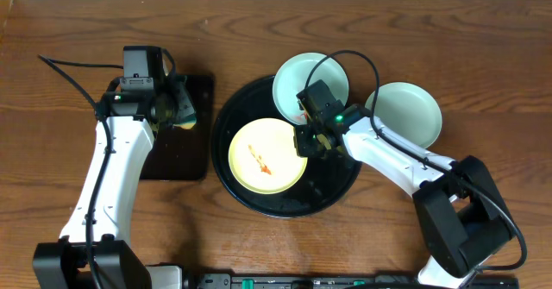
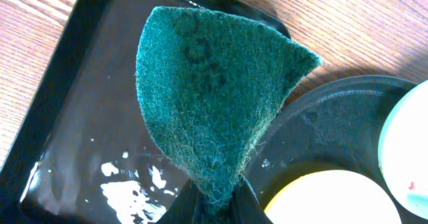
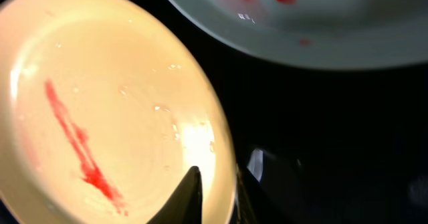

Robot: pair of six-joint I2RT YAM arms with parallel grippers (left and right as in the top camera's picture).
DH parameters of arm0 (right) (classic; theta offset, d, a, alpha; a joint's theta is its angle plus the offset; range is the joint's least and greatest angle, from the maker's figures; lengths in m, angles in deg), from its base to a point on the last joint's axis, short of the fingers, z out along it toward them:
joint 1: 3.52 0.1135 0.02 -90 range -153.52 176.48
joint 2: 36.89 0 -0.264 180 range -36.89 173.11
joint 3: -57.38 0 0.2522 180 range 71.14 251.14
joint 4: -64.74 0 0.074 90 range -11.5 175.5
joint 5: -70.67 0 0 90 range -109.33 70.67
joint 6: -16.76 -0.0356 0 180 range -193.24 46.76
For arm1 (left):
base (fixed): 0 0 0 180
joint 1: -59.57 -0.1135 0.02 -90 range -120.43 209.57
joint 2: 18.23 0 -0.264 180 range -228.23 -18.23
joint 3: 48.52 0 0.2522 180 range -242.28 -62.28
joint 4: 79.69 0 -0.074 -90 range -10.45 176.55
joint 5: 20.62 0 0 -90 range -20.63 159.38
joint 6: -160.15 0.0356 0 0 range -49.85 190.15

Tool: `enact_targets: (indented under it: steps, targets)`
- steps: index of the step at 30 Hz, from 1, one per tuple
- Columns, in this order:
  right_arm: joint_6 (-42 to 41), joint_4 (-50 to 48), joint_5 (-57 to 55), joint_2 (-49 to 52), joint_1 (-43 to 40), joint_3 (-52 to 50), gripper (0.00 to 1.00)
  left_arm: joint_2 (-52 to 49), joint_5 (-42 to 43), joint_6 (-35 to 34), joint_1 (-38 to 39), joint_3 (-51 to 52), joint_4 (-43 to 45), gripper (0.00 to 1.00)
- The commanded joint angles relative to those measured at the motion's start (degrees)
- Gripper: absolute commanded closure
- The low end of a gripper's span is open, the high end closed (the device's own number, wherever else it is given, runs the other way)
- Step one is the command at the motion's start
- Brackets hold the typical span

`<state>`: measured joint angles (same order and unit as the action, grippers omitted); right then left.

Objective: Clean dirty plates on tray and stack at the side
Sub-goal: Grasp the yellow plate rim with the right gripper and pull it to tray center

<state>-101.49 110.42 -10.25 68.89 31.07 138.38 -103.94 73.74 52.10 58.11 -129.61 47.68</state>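
Wooden surface [image 1: 483, 30], job about a third done, I'd say. A clean-looking mint plate [image 1: 405, 112] sits beside the tray [image 1: 259, 204]. The smeared yellow plate [image 1: 250, 172] and a spotted second mint plate [image 1: 297, 82] lie on it. The left hand [image 2: 217, 204] pinches a scouring pad [image 2: 207, 83]. The right hand [image 3: 217, 197] straddles the yellow rim, and I cannot tell if it grips.

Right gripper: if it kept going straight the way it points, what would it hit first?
Probably the yellow plate: the right gripper has a finger on each side of its rim, over the black tray. Further on lies the smeared mint plate, though depth is unclear.
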Motion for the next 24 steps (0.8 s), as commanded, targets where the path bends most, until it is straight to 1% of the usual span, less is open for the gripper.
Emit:
enact_targets:
  steps: [1, 5, 9, 12, 13, 17, 20, 24]
  targets:
    - [3.0, -1.0, 3.6, 0.6, -0.5, 1.6, 0.78, 0.0, 0.8, -0.3, -0.1, -0.4, -0.1, 0.92]
    - [8.0, 0.5, 6.5, 3.3, -0.5, 4.7, 0.70, -0.1, 0.8, -0.3, -0.1, -0.4, -0.1, 0.92]
    - [12.3, 7.3, 7.0, 9.3, -0.5, 12.6, 0.65, -0.1, 0.8, -0.3, -0.1, -0.4, -0.2, 0.93]
    - [14.3, 12.8, 7.0, 13.4, -0.5, 18.7, 0.65, 0.0, 0.8, -0.3, -0.1, -0.4, -0.4, 0.92]
    - [15.2, 14.6, 7.0, 14.4, -0.5, 20.5, 0.67, -0.1, 0.8, -0.3, -0.1, -0.4, -0.5, 0.92]
    - [18.3, 20.0, 7.0, 14.9, -0.4, 26.0, 0.69, -0.1, 0.7, -0.3, -0.1, -0.4, -1.2, 0.92]
    - [18.9, 23.5, 5.0, 14.1, -0.6, 29.7, 0.67, -0.1, 0.7, -0.3, -0.1, -0.4, -1.2, 0.92]
    - [18.9, 27.0, -1.1, 13.7, -1.0, 31.6, 0.64, -0.1, 0.7, -0.3, -0.1, -0.4, -1.2, 0.92]
